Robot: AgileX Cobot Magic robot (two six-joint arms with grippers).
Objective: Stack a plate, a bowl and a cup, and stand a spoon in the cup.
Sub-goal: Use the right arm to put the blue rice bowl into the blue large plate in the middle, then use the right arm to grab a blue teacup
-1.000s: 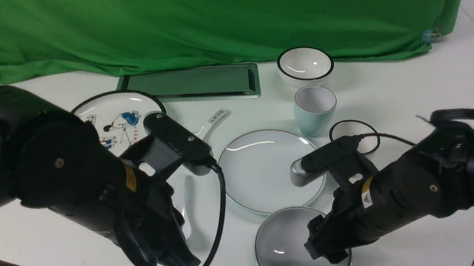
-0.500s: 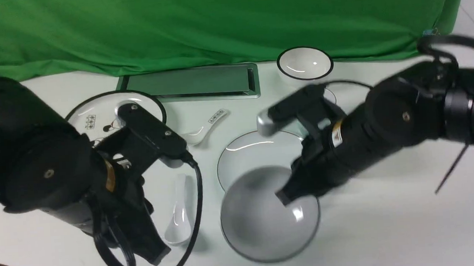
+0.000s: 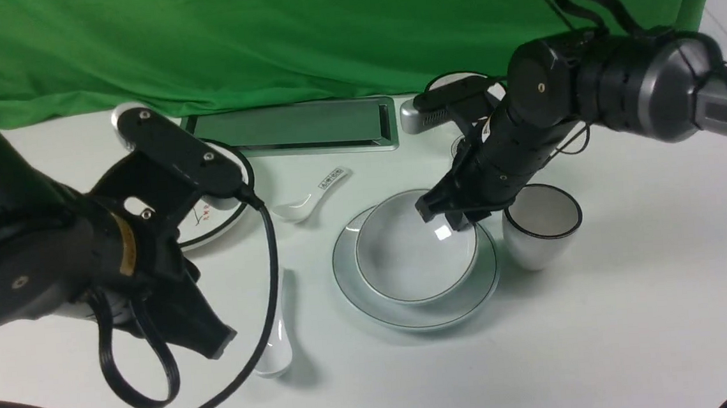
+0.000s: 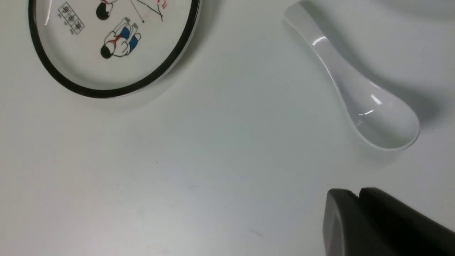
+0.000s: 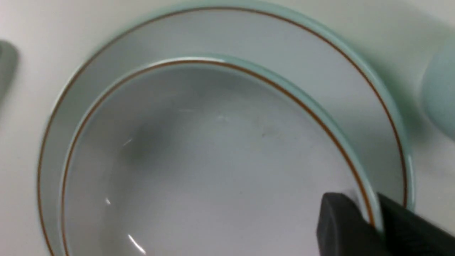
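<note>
Nearest, the left tool (image 4: 355, 195) hangs over the bare desk (image 3: 633, 313) with its fingers pressed together and nothing in them. The spoon (image 4: 350, 94) lies just beside it on the desk, scoop end toward the robot, free for later. Beyond that the plate (image 3: 416, 317) sits flat on the desk with the bowl (image 3: 409, 258) inside its rim, roughly centred. The right tool (image 3: 446, 216) pinches the bowl's far rim, one finger inside and one outside. Whether the bowl's foot already rests on the plate or hangs just above it, I cannot tell from these views. The step in hand looks like the set-down. It would go best to lower until the bowl bears its own weight and spread the fingers only enough to clear the rim. The tool should then rise straight up so the inner finger does not drag the bowl off centre. The black-rimmed white cup (image 3: 541, 230) stands just beside the plate, close under that arm, so a sideways exit risks knocking it. Farther back lie the patterned spoon (image 3: 309, 201) and the painted plate (image 4: 89, 71), neither wanted. The cup (image 5: 440, 103) shows only at the edge of the right wrist view, near the plate; it likely goes into the bowl next.
</note>
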